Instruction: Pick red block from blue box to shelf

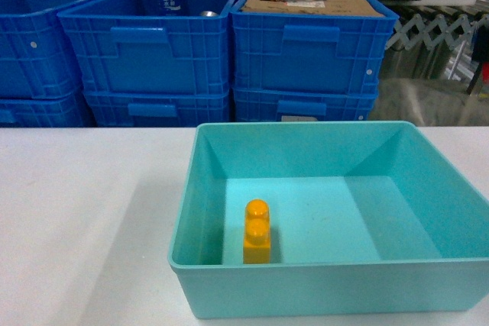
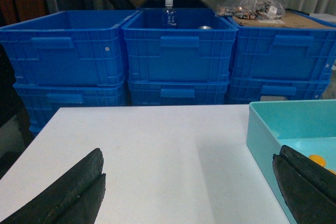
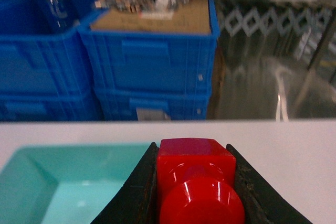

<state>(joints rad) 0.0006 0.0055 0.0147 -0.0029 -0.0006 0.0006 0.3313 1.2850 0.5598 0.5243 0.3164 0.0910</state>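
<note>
Right gripper [image 3: 197,182]: black fingers [image 3: 137,192] clamped on the small glossy red plastic building block [image 3: 195,174], one finger on each flat side face, round stud facing the wrist camera. The block is out of the light turquoise smooth-walled plastic tray [image 1: 328,227]: the right wrist view shows it above the white table [image 1: 84,211], past the tray's right rim, with the tray's interior low to the left of it. The head view shows only a bit of block and gripper, at its right edge.

Handling judgement: rigid moulded plastic, very light, not fragile. The surface is shiny, so probably slippery against the pads; the flat opposing side walls look like the right place to hold it, and that is where the grip sits. Stud and top edge are poor purchase. A tilt in the grip could let it rotate, so a firm, square hold seems wise during transport.

Left gripper [image 2: 186,187]: fingers spread wide, holding nothing, well above the table just left of the tray.

Left in the tray: one taller yellow two-stud block [image 1: 257,232], standing near the front wall.

Behind the tray: stacked dark blue ribbed crates [image 1: 229,51].

No steel shelf identifiable in any view; placement not yet done.
</note>
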